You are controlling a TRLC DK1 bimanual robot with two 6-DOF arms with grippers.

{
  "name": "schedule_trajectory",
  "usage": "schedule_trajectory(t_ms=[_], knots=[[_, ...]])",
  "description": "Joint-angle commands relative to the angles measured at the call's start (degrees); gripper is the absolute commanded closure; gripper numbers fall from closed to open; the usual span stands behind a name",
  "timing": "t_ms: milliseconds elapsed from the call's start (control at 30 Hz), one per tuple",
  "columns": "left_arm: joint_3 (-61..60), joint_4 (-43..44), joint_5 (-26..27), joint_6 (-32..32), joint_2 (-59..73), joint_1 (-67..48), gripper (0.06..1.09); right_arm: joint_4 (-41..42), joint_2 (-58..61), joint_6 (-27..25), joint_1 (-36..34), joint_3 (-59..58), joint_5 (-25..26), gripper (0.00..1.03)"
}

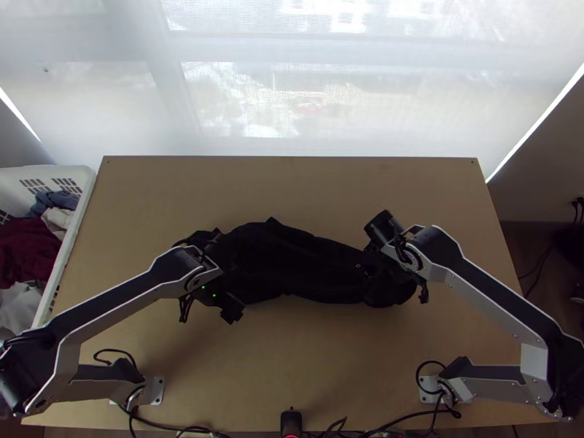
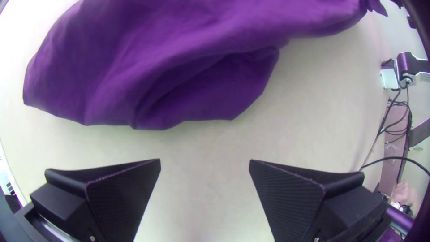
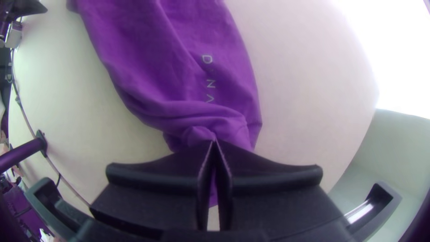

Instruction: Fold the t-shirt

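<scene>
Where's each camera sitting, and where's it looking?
Top view: high over the table's near edge, looking steeply down; left arm and right arm show.
Left wrist view: on that wrist, looking at the t-shirt past the open left tool.
Right wrist view: on that wrist, looking at the t-shirt held in the right tool.
All share t-shirt and table.

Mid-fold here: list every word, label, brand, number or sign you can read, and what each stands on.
T-shirt: a row of pale letters, running to a fold near the right gripper; the row is broken by creases, so no whole word can be quoted.
T-shirt in the top view: pale specks there are too small to read.
Numbers, labels, signs: none that I can read.
</scene>
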Motion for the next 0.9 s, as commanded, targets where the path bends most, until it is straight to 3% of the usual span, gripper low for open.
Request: schedule_trajectory(t_ms=[0, 567, 633, 733, 867], knots=[[1.7, 2.7, 0.1, -1.8, 6.0, -1.1, 0.12, 0.1, -2.0, 0.6, -0.3, 0.8, -0.1, 1.00], [8.6, 7.3, 0.1, -4.4, 16.7, -0.4, 0.14, -0.3, -6.2, 1.4, -1.7, -0.7, 0.0, 1.00], [8.7, 7.5, 0.1, -4.4, 16.7, -0.5, 0.26, -0.3, -6.4, 1.4, -1.7, -0.7, 0.0, 1.00], [9.0, 8.0, 1.6, -3.8, 16.6, -0.6, 0.69, -0.3, -6.4, 1.4, -1.8, -0.4, 0.0, 1.00], [9.0, 7.7, 4.9, -2.3, 14.6, -0.1, 0.92, -0.2, -6.4, 1.4, -2.0, 0.3, 0.0, 1.00]])
